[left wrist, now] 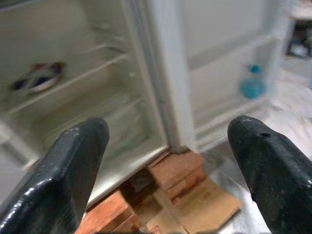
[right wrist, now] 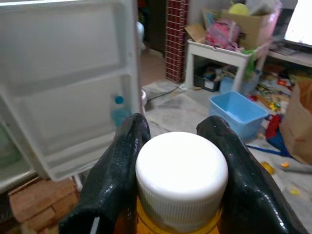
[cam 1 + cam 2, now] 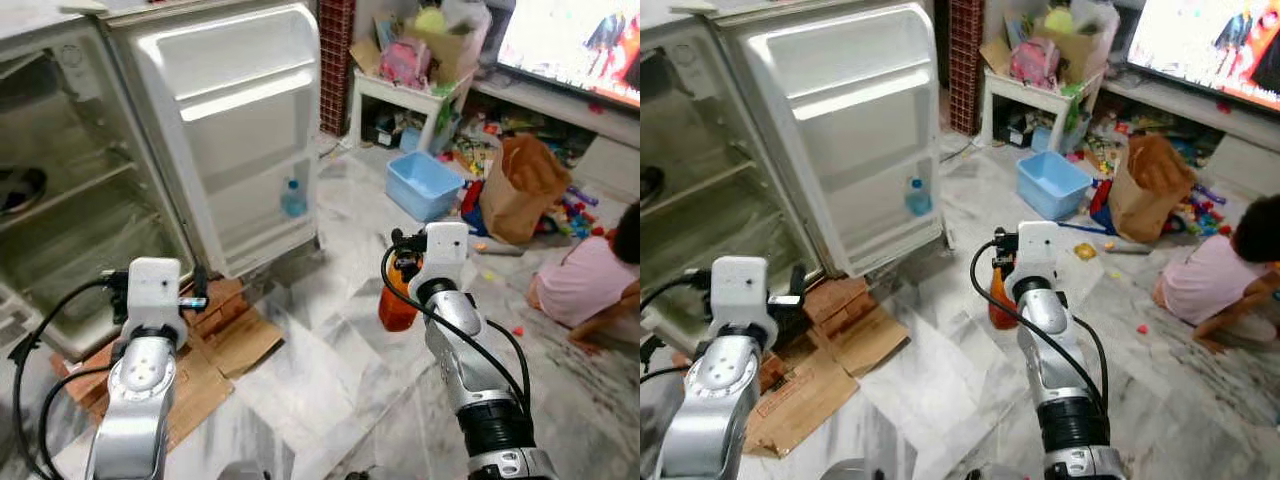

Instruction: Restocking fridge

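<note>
Orange bottle (image 3: 397, 305) upright, cap up | R claw (image 2: 179, 161) clamps its neck | L claw (image 1: 165, 165) open

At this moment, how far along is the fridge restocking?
Done: the fridge door stands open, with a blue-capped bottle in its lower door shelf. In hand: the right gripper grips an orange bottle by its white cap. The left gripper is open. Left: shelving the orange bottle.

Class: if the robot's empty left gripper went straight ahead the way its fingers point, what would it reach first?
Probably the white fridge's lower front edge, beside the open white door. The open left gripper faces that corner; depth is uncertain.
</note>
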Controlling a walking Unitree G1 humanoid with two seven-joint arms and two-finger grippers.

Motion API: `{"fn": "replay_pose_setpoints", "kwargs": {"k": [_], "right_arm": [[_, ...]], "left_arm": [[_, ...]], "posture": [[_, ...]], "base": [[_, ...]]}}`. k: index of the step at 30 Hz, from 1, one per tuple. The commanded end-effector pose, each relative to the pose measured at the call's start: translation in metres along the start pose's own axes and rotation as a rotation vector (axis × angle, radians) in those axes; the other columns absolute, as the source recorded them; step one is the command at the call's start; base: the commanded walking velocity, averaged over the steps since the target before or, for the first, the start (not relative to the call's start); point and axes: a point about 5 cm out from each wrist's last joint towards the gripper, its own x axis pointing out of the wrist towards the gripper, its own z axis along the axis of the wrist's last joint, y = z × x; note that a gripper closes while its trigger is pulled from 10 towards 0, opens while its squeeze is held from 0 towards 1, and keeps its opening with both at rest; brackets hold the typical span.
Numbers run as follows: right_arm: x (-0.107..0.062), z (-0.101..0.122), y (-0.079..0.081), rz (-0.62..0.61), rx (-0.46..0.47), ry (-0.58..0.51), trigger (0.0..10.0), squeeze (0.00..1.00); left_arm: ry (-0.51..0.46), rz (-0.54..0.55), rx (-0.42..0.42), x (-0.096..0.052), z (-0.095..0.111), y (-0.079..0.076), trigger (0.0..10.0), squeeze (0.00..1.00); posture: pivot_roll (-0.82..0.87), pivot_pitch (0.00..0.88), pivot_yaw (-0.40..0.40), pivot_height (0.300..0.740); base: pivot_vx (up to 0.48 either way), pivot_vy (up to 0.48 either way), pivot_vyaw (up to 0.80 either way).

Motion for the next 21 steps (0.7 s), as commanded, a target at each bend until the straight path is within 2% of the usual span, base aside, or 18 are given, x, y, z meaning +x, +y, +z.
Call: {"fn": "replay_pose_setpoints", "kwargs": {"k": [1, 2, 4, 7, 11, 18, 21], "right_arm": [[0.003, 0.008, -0.006, -0.010, 0.000, -0.038, 10.0, 0.00], [0.005, 0.010, -0.004, 0.008, -0.021, -0.047, 10.0, 0.00], [0.006, 0.012, -0.001, 0.021, -0.046, -0.054, 10.0, 0.00], [0.011, 0.018, 0.004, 0.030, -0.035, -0.076, 10.0, 0.00], [0.015, 0.022, 0.002, 0.022, -0.027, -0.088, 10.0, 0.00], [0.013, 0.022, 0.002, 0.027, -0.023, -0.095, 10.0, 0.00], [0.013, 0.021, 0.003, 0.031, -0.021, -0.096, 10.0, 0.00]], "left_arm": [[-0.033, 0.039, -0.008, -0.003, 0.006, 0.003, 10.0, 0.00], [-0.041, 0.074, 0.005, -0.008, 0.005, 0.004, 10.0, 0.00], [-0.057, 0.102, 0.033, -0.011, 0.005, 0.005, 10.0, 0.00], [-0.055, 0.056, -0.066, -0.015, 0.006, 0.001, 10.0, 0.00], [-0.044, 0.038, -0.063, -0.015, 0.005, -0.003, 10.0, 0.00], [-0.043, 0.046, -0.033, -0.011, 0.005, 0.000, 10.0, 0.00], [-0.054, 0.036, -0.036, -0.007, 0.006, -0.001, 10.0, 0.00]], "posture": [[0.15, 0.000, -0.054, 0.740], [0.17, 0.000, -0.090, 0.740], [0.17, 0.000, -0.094, 0.740], [0.17, 0.000, -0.103, 0.740], [0.17, 0.000, -0.105, 0.740], [0.14, 0.000, -0.104, 0.740], [0.13, 0.000, -0.106, 0.740]], "base": [[0.000, 0.000, 0.00], [0.000, 0.000, 0.80], [0.000, 0.000, 0.80], [0.000, 0.000, 0.80], [0.000, 0.000, 0.80], [0.000, 0.000, 0.80], [0.267, -0.304, 0.71]]}}
